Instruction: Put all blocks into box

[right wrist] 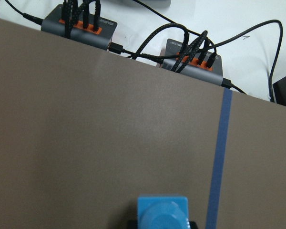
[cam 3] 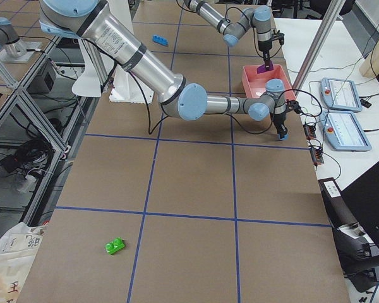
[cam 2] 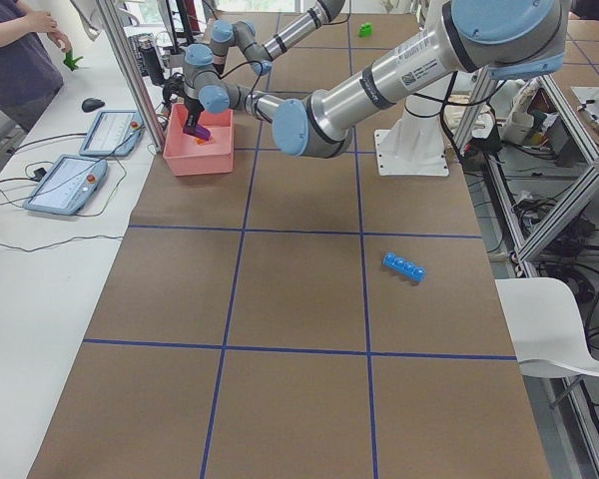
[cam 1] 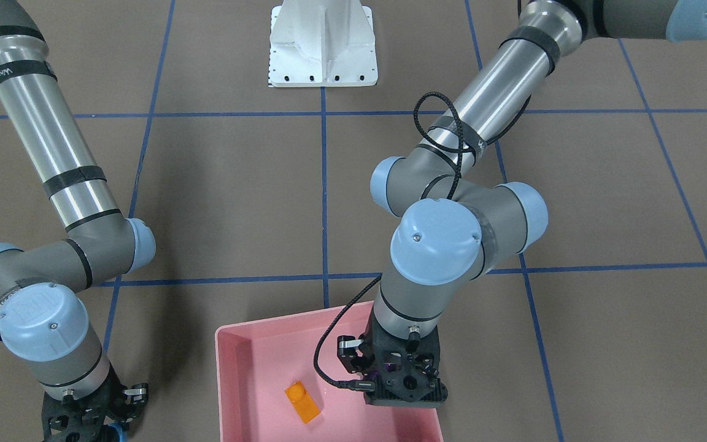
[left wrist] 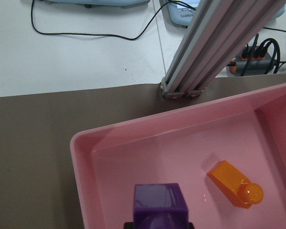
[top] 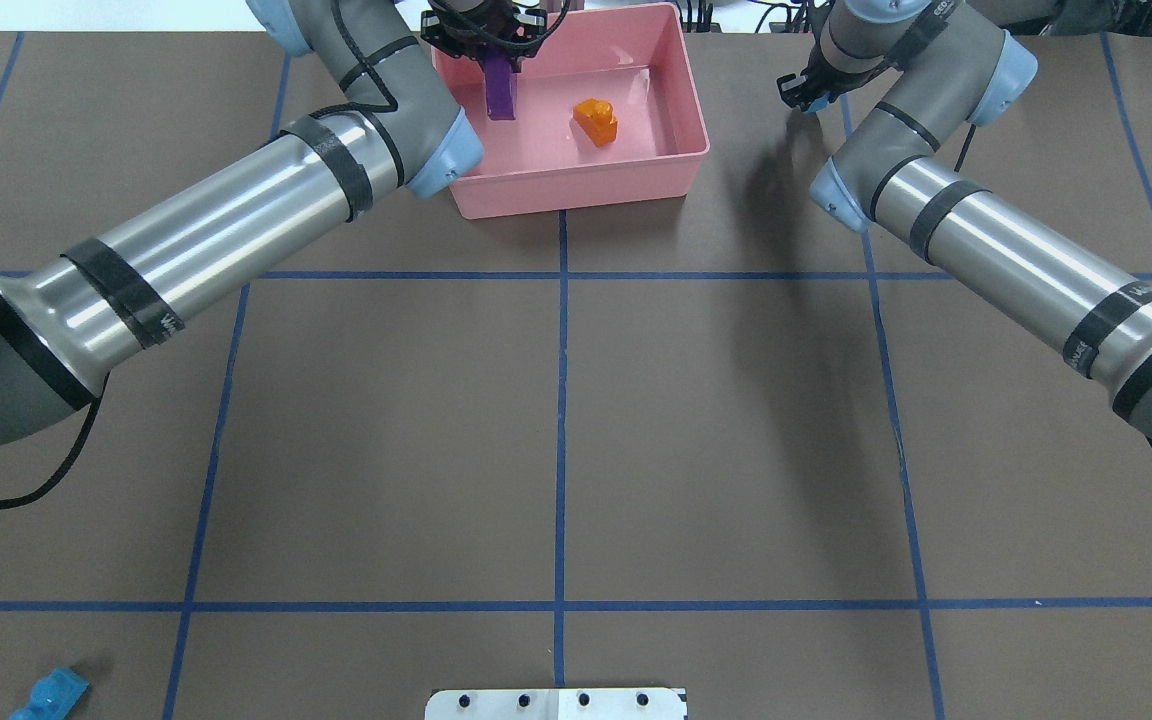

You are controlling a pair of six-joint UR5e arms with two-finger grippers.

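The pink box (top: 576,186) stands at the far edge of the table and holds an orange block (top: 597,120), which also shows in the left wrist view (left wrist: 234,183). My left gripper (top: 501,72) is shut on the purple sloped block (left wrist: 159,202) and holds it above the box's left part. My right gripper (top: 804,100) is shut on the small blue block (right wrist: 162,212) above the brown table, right of the box. The long blue block (top: 48,693) lies near the robot on the left. The green block (cam 3: 115,245) lies on the right.
The white base plate (top: 556,703) sits at the near middle edge. An aluminium post (left wrist: 214,52) rises just beyond the box. Power strips with cables (right wrist: 133,40) and tablets (cam 2: 80,160) lie past the table's far edge. A person (cam 2: 20,50) stands there.
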